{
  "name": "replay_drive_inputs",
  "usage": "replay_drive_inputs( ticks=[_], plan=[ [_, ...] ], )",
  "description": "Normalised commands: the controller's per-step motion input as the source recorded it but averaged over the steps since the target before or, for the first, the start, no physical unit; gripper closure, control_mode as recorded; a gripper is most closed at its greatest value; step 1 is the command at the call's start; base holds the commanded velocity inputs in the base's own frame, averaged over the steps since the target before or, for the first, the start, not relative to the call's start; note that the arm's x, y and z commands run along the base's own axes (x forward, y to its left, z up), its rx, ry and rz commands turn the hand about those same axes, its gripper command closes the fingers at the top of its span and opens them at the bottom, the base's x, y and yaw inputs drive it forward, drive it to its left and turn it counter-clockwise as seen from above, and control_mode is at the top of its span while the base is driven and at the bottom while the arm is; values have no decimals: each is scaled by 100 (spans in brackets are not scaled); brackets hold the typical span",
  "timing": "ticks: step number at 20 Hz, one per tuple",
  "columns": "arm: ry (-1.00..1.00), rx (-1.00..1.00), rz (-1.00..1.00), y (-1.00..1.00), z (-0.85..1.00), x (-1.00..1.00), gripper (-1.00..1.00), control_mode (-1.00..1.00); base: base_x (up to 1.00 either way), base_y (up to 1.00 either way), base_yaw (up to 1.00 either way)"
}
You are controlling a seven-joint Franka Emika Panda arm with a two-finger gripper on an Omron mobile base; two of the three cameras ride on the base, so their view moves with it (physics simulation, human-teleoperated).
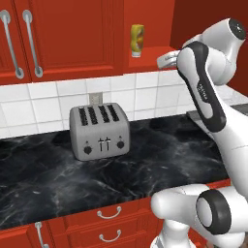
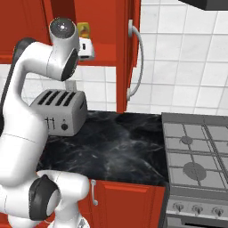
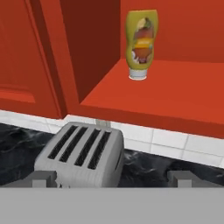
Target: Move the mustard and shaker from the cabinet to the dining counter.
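Hand view shows the wide-open, empty hand (image 3: 113,177) facing the mustard (image 3: 141,43); base views show the stove (image 2: 196,160).

One mustard (image 3: 141,43) bottle stands ahead of the open gripper (image 3: 113,177), alone on the cabinet (image 3: 183,92) shelf. One toaster (image 1: 99,131) sits below the gripper, with four slots on top. Two long bar handles (image 1: 22,44) hang off to the gripper's left, two curved drawer pulls (image 1: 109,225) lower down, and one stove (image 2: 198,160) lies away to its right.
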Motion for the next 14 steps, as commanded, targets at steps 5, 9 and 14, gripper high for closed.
replay_drive_inputs(
  ticks=[5, 9, 14],
  plan=[
    [0, 4, 15, -1, 8, 72, -100, -100, 0, 0, 0],
    [1, 2, 6, 1, 4, 69, -100, -100, 0, 0, 0],
    [0, 1, 3, 18, 0, 66, -100, -100, 0, 0, 0]
  ],
)
